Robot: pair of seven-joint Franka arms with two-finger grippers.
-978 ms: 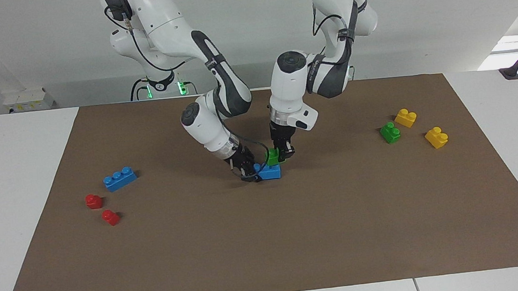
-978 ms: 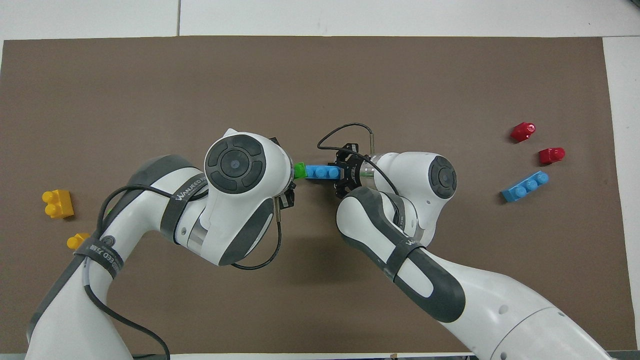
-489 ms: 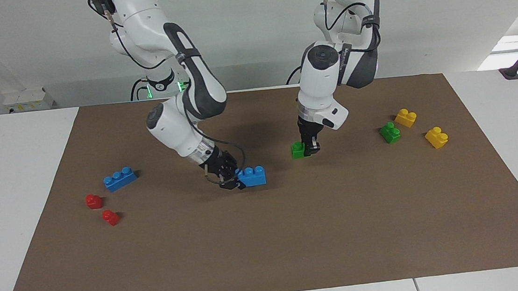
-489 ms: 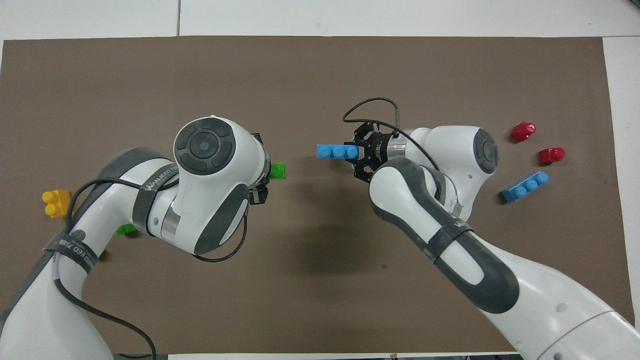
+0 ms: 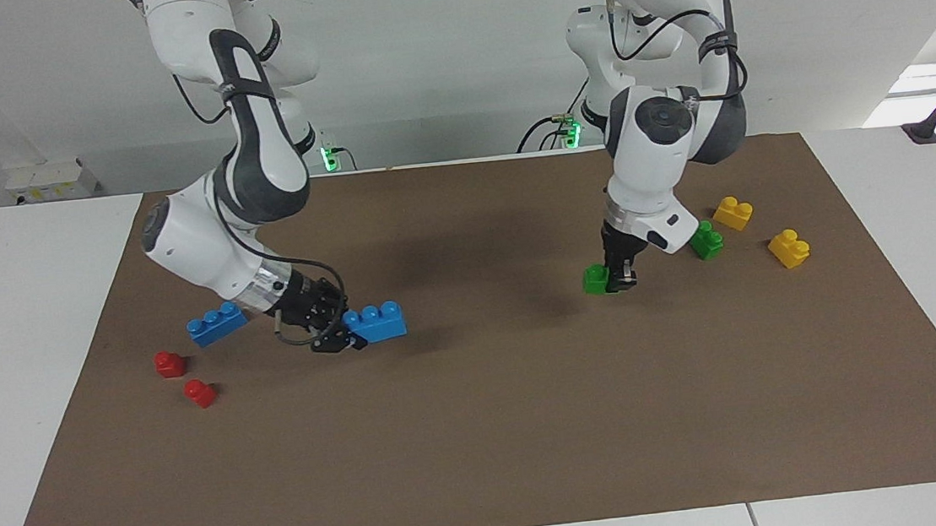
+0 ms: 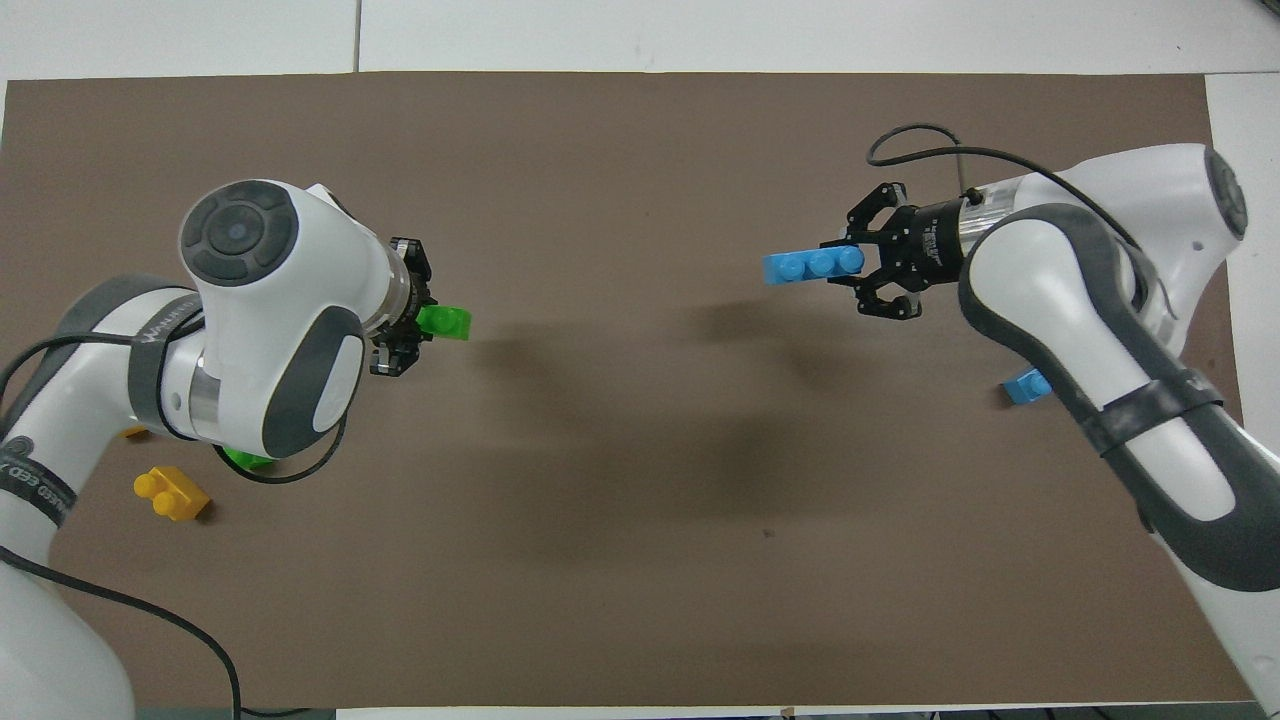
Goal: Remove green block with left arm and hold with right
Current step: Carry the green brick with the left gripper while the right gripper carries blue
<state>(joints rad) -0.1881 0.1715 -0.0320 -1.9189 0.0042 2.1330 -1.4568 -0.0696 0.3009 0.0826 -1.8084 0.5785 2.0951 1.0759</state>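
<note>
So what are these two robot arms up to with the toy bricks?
They have pulled two bricks apart. The left hand grips the green block low over the mat, near a darker green brick and two yellow ones at its end of the table. The right hand holds the blue three-stud brick toward its own end, close to another blue brick and two small red pieces.

Left arm (image 5: pixel 662 153) bent down, left gripper (image 5: pixel 620 277) pointing down, fingers closed on its load. Right arm (image 5: pixel 216 234) slanted low, right gripper (image 5: pixel 339 335) pointing down at a tilt, fingers clamped on its load.
</note>
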